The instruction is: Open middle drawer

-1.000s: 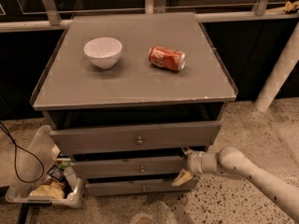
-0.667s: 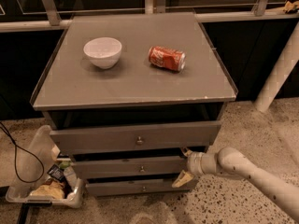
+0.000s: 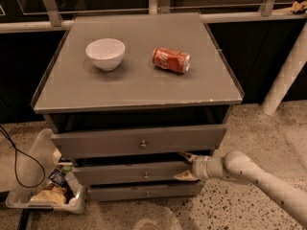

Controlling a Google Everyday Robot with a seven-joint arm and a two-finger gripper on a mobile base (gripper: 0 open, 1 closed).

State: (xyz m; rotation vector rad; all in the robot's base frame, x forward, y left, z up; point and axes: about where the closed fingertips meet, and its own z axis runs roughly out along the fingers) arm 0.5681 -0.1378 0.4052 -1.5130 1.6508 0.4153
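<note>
The middle drawer (image 3: 129, 173) is a grey flat front with a small round knob (image 3: 145, 175), second of three in the grey cabinet. It stands slightly out from the cabinet. My gripper (image 3: 186, 166) reaches in from the right at this drawer's right end. Its tan fingers (image 3: 185, 177) are spread open, one above the front's top edge and one at its lower edge. The arm (image 3: 249, 174) runs off toward the lower right.
The top drawer (image 3: 139, 140) juts out above the middle one, and the bottom drawer (image 3: 144, 192) sits below. A white bowl (image 3: 105, 53) and a red can (image 3: 171, 60) lie on the cabinet top. A plastic bin (image 3: 43, 186) and a black cable (image 3: 14, 162) are at left, a white post (image 3: 285, 73) at right.
</note>
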